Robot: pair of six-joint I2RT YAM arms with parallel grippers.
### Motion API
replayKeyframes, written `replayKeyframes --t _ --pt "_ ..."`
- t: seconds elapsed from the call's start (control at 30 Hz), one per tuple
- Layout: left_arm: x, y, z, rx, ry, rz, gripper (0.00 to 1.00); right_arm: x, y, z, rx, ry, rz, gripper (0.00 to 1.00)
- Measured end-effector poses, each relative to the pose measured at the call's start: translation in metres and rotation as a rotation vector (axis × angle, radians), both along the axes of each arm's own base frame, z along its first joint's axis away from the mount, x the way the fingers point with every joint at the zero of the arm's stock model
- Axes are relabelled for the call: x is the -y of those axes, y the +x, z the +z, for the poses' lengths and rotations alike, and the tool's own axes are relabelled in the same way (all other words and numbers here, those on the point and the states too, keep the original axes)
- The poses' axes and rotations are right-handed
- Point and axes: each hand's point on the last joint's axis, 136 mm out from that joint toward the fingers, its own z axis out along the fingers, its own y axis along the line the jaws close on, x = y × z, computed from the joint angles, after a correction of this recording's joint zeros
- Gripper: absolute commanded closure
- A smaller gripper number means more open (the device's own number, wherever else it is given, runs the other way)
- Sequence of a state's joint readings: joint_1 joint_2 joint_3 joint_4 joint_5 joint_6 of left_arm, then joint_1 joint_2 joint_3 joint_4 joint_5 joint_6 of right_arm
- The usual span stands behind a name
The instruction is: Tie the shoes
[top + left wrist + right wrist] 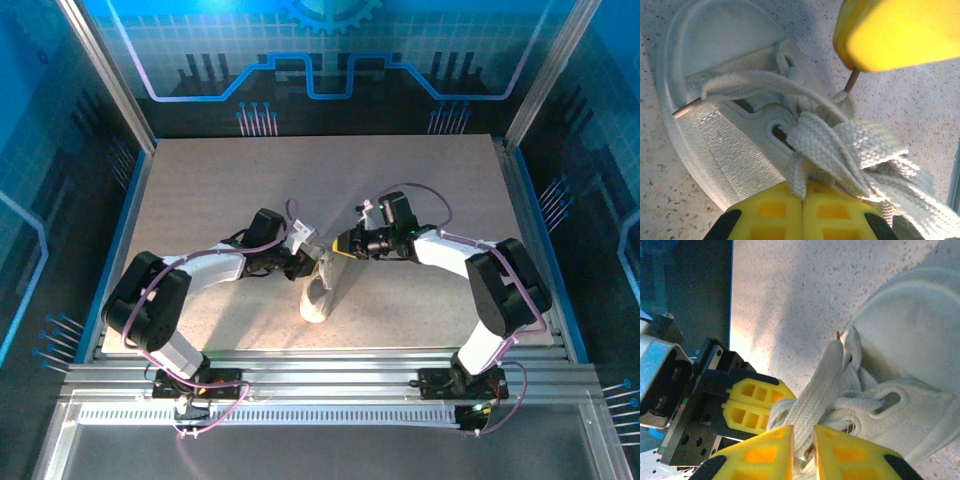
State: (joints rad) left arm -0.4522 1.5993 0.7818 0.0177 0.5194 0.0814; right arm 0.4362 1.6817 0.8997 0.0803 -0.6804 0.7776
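Left fingers tight on the laces, right fingers narrow around them too (both right at the white sneaker)

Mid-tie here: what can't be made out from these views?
- Left wrist: the heel end of the sneaker, behind the bundled laces and the left gripper.
- Right wrist: whether the right gripper truly pinches the laces; the bottom edge cuts off the contact.
- Top external: how the laces cross; both arms' ends cover them, and they are too small.
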Motion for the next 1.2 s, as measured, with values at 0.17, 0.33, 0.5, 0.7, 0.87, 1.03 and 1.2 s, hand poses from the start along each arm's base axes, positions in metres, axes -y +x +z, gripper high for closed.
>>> replayKeyframes --t 0.17,0.33,0.5,0.7,0.87,1.03,1.2 --pt "0.000 -0.001 0.001 0.001 0.003 -0.001 0.98 -0.004 -0.001 -0.003 -0.005 0.004 0.004 0.85" --pt "0.000 -0.005 0.002 0.001 0.006 -0.005 0.96 -0.004 0.001 -0.004 0.004 0.000 -0.005 1.00" --pt "-0.002 -0.006 0.010 0.024 0.009 -0.004 0.73 -0.001 0.004 -0.007 0.036 -0.029 -0.007 1.00" --pt "-0.011 -0.008 0.032 0.075 -0.016 0.024 0.70 0.000 0.003 -0.010 0.075 -0.049 0.024 1.00" --pt "-0.032 -0.001 0.055 0.137 -0.043 0.088 0.68 0.000 0.002 -0.013 0.095 -0.064 0.059 1.00" --pt "-0.047 0.007 0.071 0.180 -0.069 0.120 0.66 -0.002 0.004 -0.012 0.119 -0.067 0.088 1.00" --pt "-0.049 0.009 0.068 0.187 -0.071 0.097 0.66 -0.002 0.005 -0.011 0.131 -0.070 0.102 1.00"
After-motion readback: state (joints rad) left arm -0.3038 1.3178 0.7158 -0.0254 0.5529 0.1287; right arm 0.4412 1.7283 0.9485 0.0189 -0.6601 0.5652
